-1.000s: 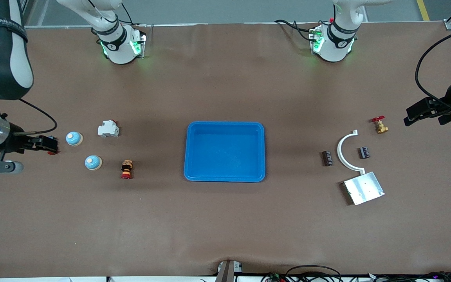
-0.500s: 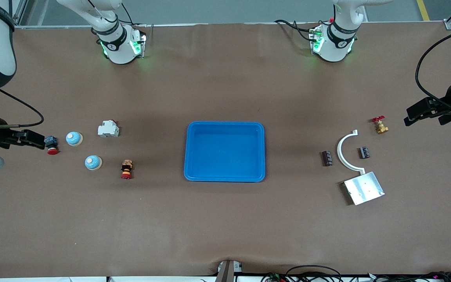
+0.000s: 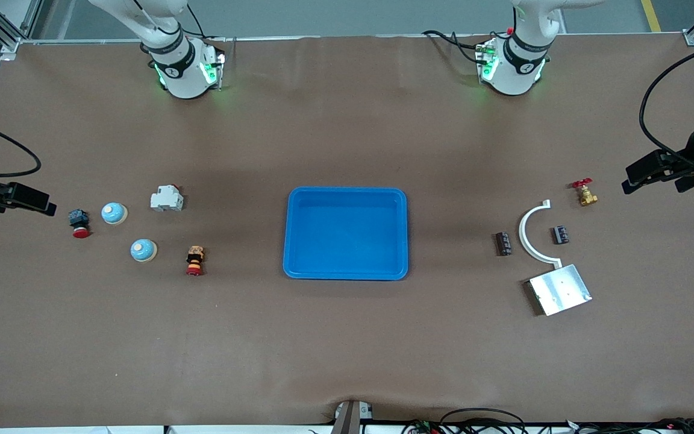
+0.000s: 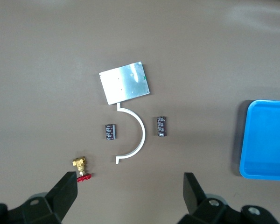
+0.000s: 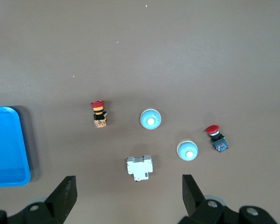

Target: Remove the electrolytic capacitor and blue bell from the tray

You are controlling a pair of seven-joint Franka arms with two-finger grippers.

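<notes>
Two blue bells (image 3: 114, 213) (image 3: 143, 250) stand toward the right arm's end of the table. They also show in the right wrist view (image 5: 150, 119) (image 5: 187, 150). Two dark capacitors (image 3: 503, 243) (image 3: 560, 234) lie toward the left arm's end, one on each side of a white arc bracket. They also show in the left wrist view (image 4: 161, 126) (image 4: 110, 131). A blue tray (image 3: 347, 199) sits mid-table, empty. My right gripper (image 3: 34, 202) (image 5: 128, 186) is open and empty, high over the table's end. My left gripper (image 3: 654, 176) (image 4: 129, 186) is open and empty, high beside the brass valve.
Near the bells are a white breaker (image 3: 167, 199), a red push button (image 3: 79, 222) and a stacked red-orange button (image 3: 194, 260). Near the capacitors are a white arc bracket (image 3: 531, 232), a metal plate (image 3: 559, 289) and a brass valve (image 3: 585, 194).
My right arm has drawn back toward its end of the table, uncovering the red push button. The left arm has not moved.
</notes>
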